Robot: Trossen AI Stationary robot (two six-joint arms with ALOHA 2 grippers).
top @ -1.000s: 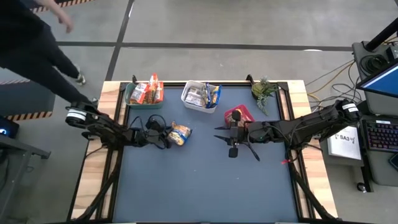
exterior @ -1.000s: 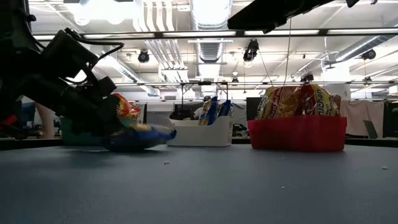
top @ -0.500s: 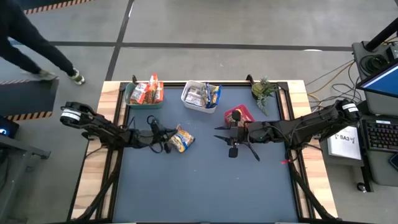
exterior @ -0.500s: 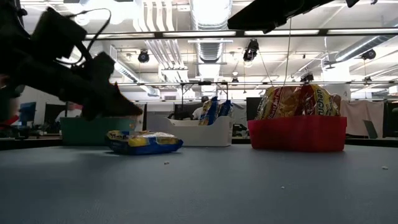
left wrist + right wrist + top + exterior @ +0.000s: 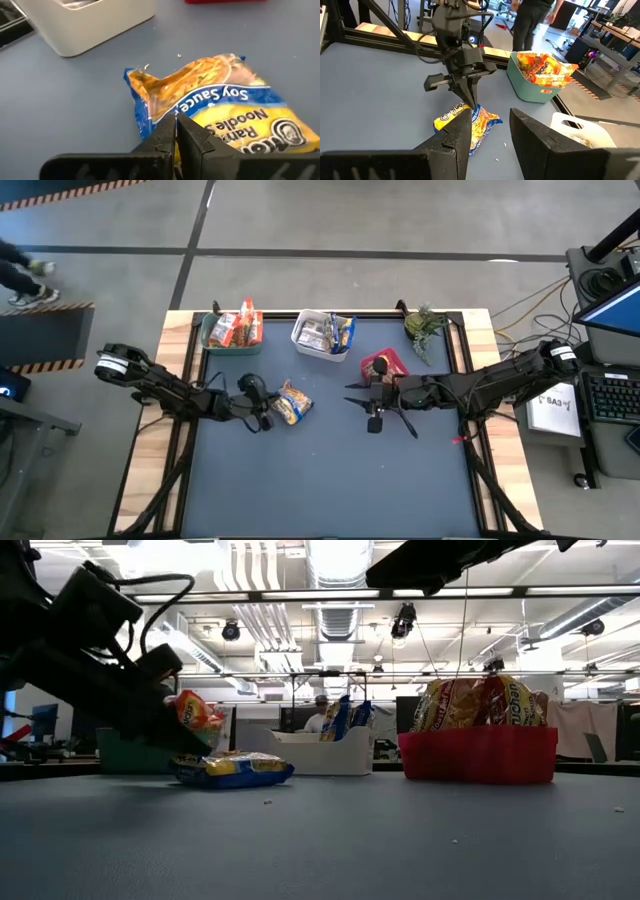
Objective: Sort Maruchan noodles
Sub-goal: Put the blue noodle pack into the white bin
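Left gripper (image 5: 176,131), fingers pinched together on nothing, hovers at the blue soy-sauce packet (image 5: 291,402) lying mid-table near the white bin (image 5: 322,335); descending closed would merely shove the packet; right gripper (image 5: 368,401) idles open.

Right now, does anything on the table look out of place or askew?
One blue-and-yellow noodle packet lies loose on the mat, outside the bins, skewed with a crumpled end. The left gripper, fingers shut, sits at its edge. The right gripper waits open near the red bin.
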